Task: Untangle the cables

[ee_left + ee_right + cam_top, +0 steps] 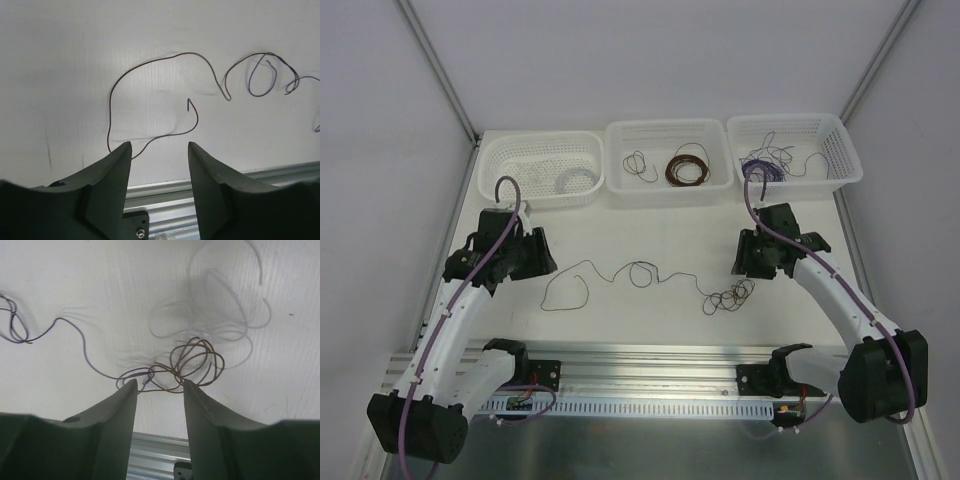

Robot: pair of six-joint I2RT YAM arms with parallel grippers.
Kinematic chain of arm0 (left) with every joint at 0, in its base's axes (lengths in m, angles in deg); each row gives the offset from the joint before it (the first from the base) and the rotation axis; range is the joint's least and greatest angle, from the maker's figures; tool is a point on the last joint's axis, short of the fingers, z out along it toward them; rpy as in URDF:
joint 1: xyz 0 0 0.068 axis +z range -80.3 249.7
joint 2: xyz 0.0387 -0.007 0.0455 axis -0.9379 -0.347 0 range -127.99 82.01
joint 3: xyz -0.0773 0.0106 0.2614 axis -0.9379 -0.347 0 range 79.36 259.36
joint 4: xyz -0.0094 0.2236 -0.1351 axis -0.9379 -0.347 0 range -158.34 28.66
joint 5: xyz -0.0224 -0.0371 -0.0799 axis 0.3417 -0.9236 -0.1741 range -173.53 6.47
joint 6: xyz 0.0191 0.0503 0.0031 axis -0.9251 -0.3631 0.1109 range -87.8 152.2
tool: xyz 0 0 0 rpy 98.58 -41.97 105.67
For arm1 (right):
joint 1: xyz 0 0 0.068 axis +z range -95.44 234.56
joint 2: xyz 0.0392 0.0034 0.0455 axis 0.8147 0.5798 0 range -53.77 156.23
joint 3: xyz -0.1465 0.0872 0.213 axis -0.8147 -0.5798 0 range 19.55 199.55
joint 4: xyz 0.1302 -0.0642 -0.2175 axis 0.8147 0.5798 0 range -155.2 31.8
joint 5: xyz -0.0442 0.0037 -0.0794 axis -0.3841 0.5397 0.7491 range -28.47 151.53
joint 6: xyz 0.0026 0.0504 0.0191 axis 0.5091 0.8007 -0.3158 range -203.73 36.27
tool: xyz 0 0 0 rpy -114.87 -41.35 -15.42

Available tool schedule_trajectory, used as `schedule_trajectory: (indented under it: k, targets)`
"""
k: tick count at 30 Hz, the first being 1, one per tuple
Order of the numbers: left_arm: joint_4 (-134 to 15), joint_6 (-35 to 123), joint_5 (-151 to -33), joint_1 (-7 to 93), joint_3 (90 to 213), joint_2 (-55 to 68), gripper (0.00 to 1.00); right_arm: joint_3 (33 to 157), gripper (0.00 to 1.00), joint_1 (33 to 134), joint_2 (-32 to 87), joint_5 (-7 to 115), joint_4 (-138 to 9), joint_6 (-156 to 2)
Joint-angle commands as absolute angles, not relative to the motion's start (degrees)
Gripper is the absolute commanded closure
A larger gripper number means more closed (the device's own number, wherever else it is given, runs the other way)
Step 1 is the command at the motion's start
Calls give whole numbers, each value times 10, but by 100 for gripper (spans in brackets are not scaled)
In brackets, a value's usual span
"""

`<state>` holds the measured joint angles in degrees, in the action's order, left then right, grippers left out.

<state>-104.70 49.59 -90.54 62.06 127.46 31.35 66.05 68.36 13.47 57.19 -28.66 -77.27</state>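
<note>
Cables [728, 297] are strung across the table [650, 225] between the two arms, with a small knot at the end nearest the right gripper [160, 390]. Only in the right wrist view can a pale grey wire [260, 272] be made out, beside brown loops [196, 360] and a purple strand [84, 347]: three colours, possibly more. The fingers of the left gripper [159, 152] and the right are spread, with nothing pinched. Three baskets [542, 195] are lined up behind.

Free table [650, 225] — cables [728, 297] midway, baskets [666, 190] beyond
</note>
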Motion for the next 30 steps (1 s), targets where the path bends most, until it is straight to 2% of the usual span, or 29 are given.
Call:
schedule_trajectory:
  k: [1, 2, 5, 6, 9, 12, 15, 22, 30]
  targets:
    - [-1015, 523, -964, 607, 1284, 307, 49, 712, 54, 728, 103, 609, -242, -800]
    - [-1015, 528, -969, 601, 1290, 305, 38, 717, 51, 737, 99, 607, -241, -803]
    - [-1003, 561, -956, 559, 1302, 293, 27, 725, 38, 771, 89, 596, -248, -802]
    - [-998, 586, -939, 542, 1303, 279, 20, 725, 33, 790, 88, 599, -253, -800]
    - [-969, 658, -892, 463, 1298, 240, 14, 717, 25, 825, 94, 589, -281, -794]
    - [-921, 728, -846, 411, 1284, 208, 15, 711, 16, 859, 114, 578, -316, -793]
    - [-880, 786, -779, 365, 1276, 166, 17, 712, 14, 893, 140, 576, -337, -805]
    - [-831, 874, -711, 323, 1284, 62, 32, 720, 13, 941, 206, 574, -378, -815]
    - [-809, 921, -693, 301, 1278, -20, 42, 728, 13, 955, 262, 548, -415, -835]
